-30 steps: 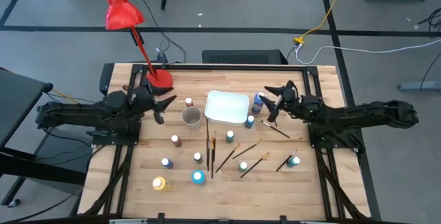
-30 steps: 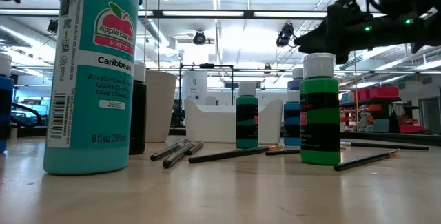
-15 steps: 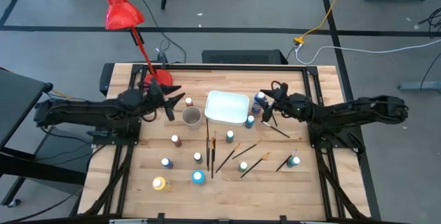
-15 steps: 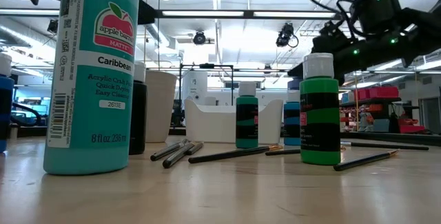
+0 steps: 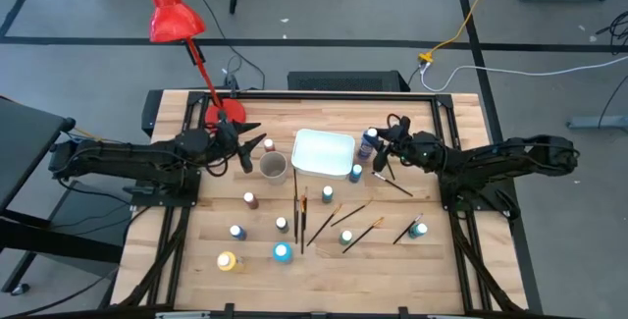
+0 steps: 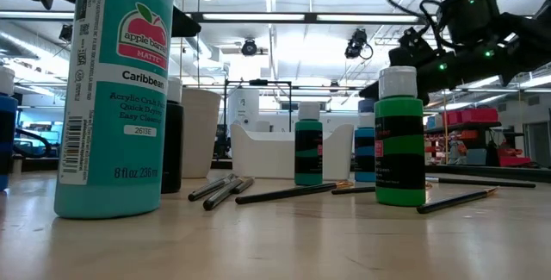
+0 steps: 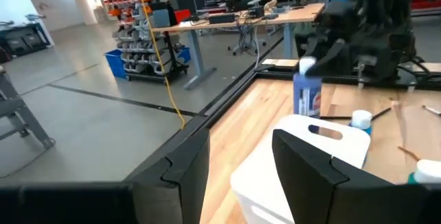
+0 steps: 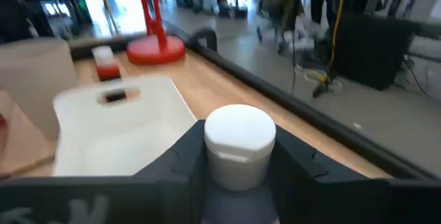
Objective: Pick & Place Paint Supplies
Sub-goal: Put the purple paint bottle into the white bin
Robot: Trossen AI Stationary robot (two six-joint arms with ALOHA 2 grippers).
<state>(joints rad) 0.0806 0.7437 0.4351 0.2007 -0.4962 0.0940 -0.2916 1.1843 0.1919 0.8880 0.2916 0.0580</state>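
Right end effector [image 8: 238,162] straddling white-capped blue bottle [image 5: 368,144], fingers touching its cap sides, beside white tray [image 5: 323,152]. Left end effector [image 5: 242,148] parted, empty, near cup [image 5: 273,166].

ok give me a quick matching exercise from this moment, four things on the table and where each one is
Things:
1. blue bottle
2. white bin
3. yellow bottle
4. red lamp base

Places:
A. near the table's front edge on the left arm's side, by the teal bottle
B. the table's back edge, behind the left gripper
C. between the fingers of the right gripper, white cap up
D. the table's middle, between the tan cup and the blue bottle

Pairs: 1-C, 2-D, 3-A, 4-B
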